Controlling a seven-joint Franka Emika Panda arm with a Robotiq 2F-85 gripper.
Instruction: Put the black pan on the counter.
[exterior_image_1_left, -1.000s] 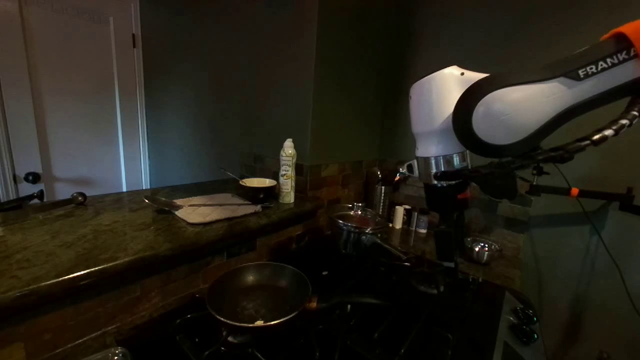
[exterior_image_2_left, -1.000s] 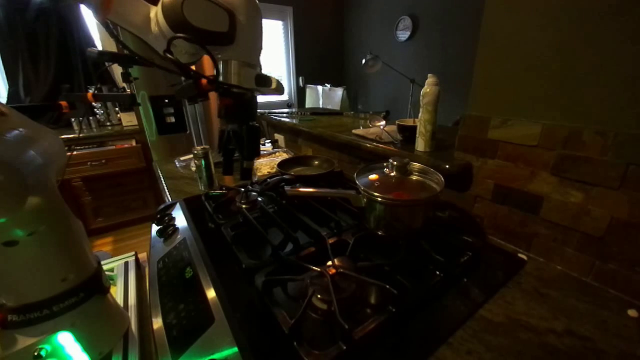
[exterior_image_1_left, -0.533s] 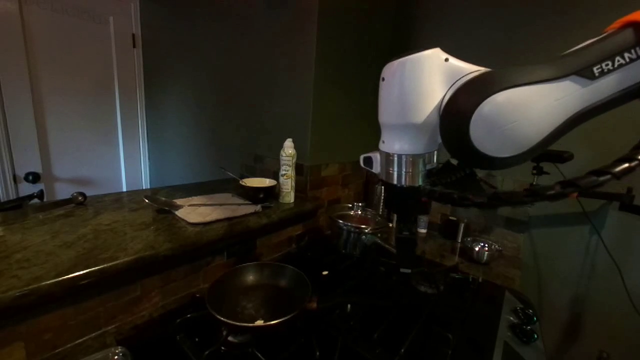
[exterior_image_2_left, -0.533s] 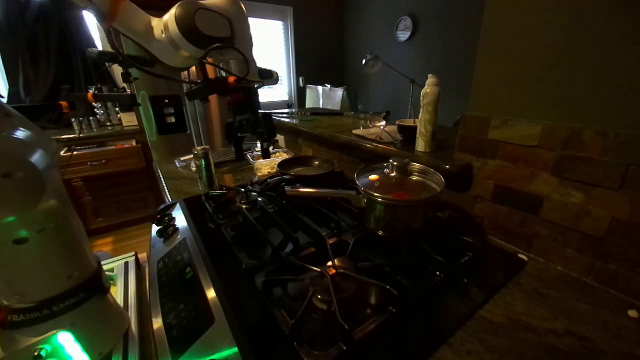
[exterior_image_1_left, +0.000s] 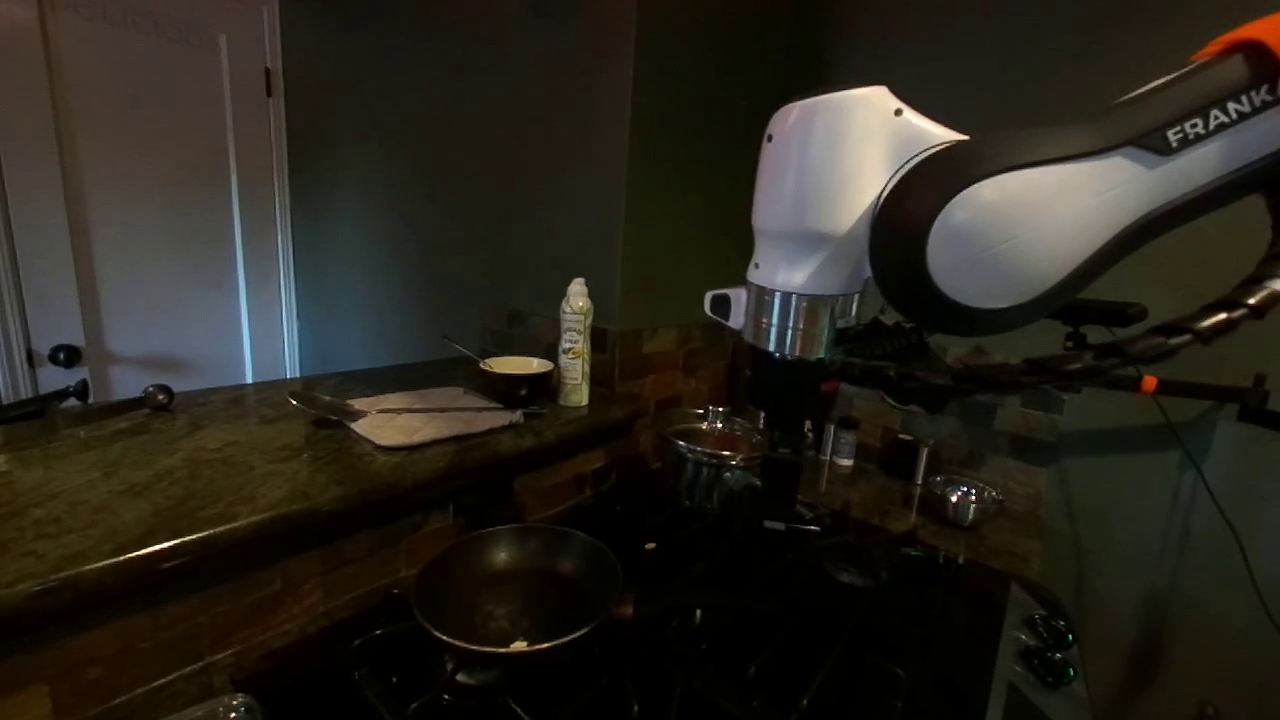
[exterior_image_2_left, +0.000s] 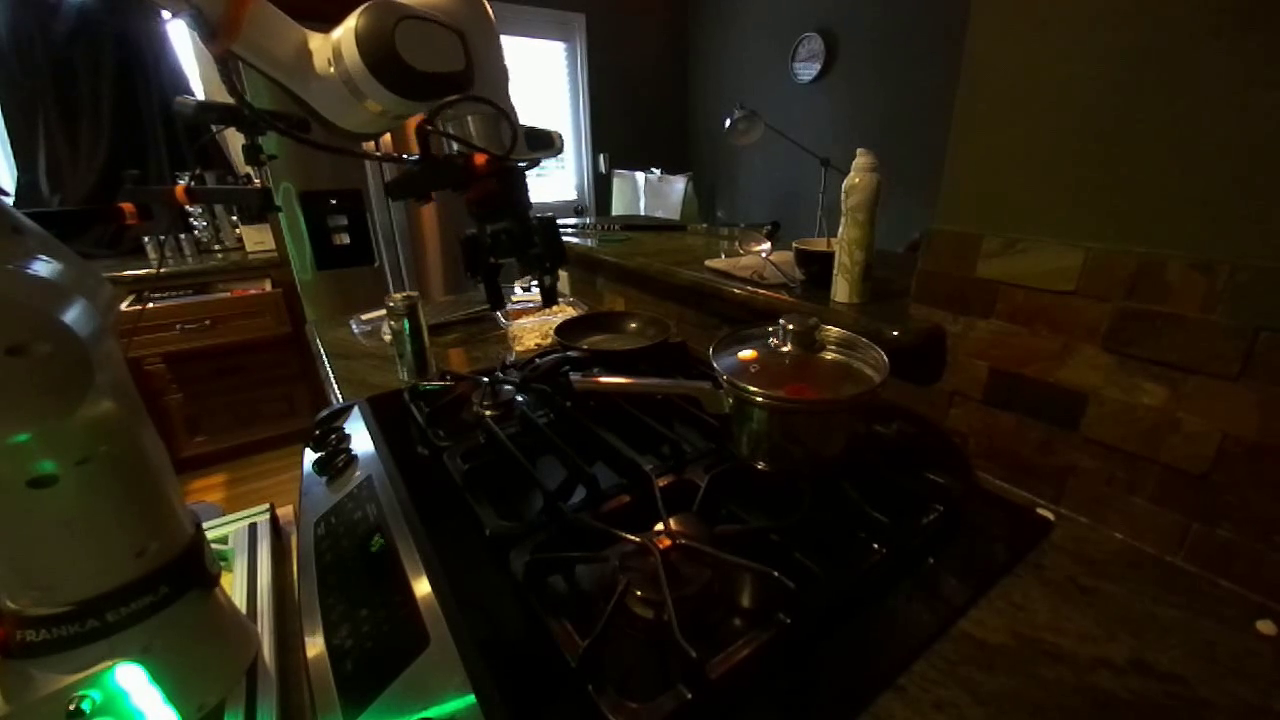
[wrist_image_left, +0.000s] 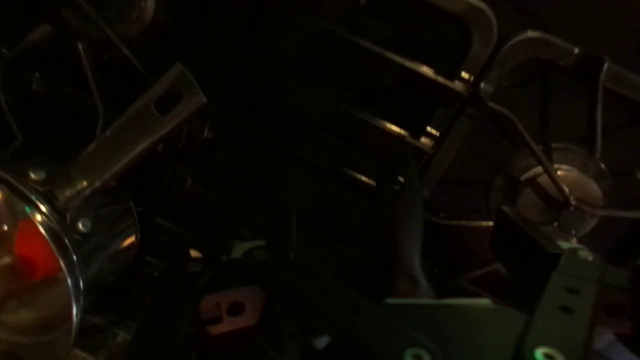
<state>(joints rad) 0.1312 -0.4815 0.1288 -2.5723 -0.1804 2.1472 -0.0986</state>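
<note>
Black frying pan on the dim gas stovetop, beside the higher stone desk.
Gripper spread above the stovetop; spray bottle, bowl and quilted potholder on the desk; clock on the dark wall.

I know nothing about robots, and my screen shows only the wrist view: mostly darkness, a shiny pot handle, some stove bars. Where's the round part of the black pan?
Observer: In an exterior view, the black pan sits on the stove, below the raised counter.
Visitor: Are we holding it?
Observer: No. In an exterior view, the gripper hangs open in the air.
Visitor: Is anything standing where the pan should go?
Observer: Yes. On that counter, a bottle stands upright beside a bowl.
</note>
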